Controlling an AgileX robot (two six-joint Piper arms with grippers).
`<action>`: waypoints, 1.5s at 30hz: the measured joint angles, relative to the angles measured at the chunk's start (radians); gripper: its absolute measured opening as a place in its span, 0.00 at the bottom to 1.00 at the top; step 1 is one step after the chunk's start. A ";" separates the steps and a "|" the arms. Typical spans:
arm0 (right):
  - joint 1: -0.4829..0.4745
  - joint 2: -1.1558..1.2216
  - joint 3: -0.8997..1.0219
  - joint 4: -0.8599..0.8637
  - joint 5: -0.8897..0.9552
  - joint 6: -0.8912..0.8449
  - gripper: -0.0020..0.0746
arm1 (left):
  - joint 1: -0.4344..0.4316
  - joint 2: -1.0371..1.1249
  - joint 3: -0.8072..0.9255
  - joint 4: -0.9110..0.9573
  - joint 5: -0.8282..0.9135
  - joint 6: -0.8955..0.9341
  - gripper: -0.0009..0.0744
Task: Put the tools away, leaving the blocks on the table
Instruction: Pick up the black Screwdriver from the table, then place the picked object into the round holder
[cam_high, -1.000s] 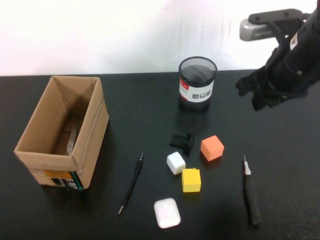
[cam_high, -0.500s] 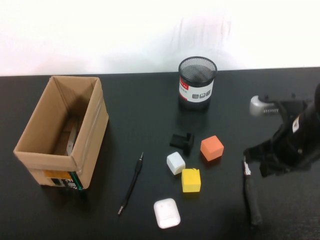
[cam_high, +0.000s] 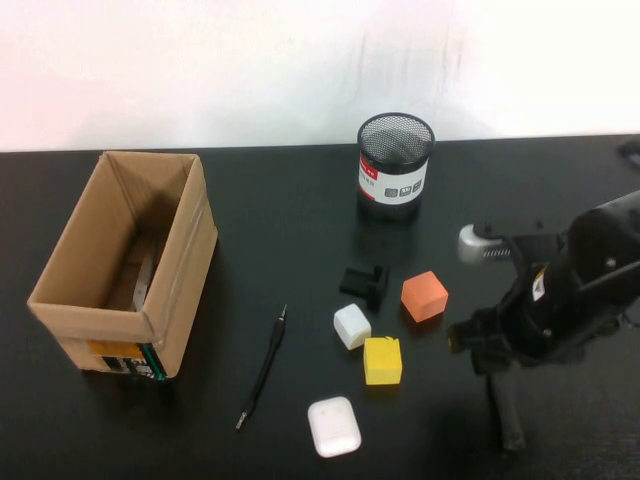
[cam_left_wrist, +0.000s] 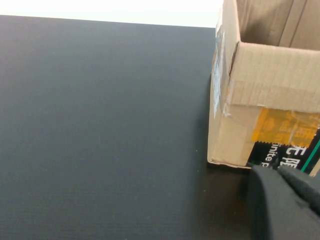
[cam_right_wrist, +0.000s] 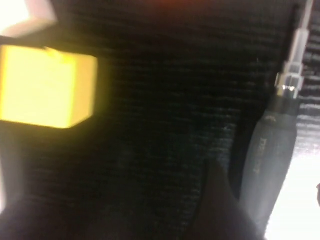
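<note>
Hovering right gripper (cam_high: 487, 352), fingers spread, empty, over thick screwdriver (cam_high: 505, 405); thin screwdriver (cam_high: 263, 367) lying unstowed on bench (cam_high: 280, 220); left gripper (cam_left_wrist: 285, 205) sitting shut beside cardboard box (cam_high: 125, 262).

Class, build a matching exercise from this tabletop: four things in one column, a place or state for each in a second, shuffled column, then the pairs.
Things:
1. orange block
2. thin screwdriver
3. thick screwdriver
4. left claw

Places or states:
A. shut, by the cardboard box
B. under the right claw
C. between box and white block
D. nearest the mesh cup

Pairs: 1-D, 2-C, 3-B, 4-A
</note>
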 joint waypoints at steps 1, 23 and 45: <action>-0.002 0.019 0.000 0.002 0.000 0.000 0.50 | 0.000 0.000 0.000 0.000 0.000 0.000 0.01; -0.002 0.187 -0.002 0.007 0.000 -0.095 0.02 | 0.000 0.000 0.000 0.000 0.000 0.000 0.01; 0.022 -0.244 0.004 0.005 -0.503 -0.332 0.02 | 0.000 0.000 0.000 0.000 0.000 0.000 0.01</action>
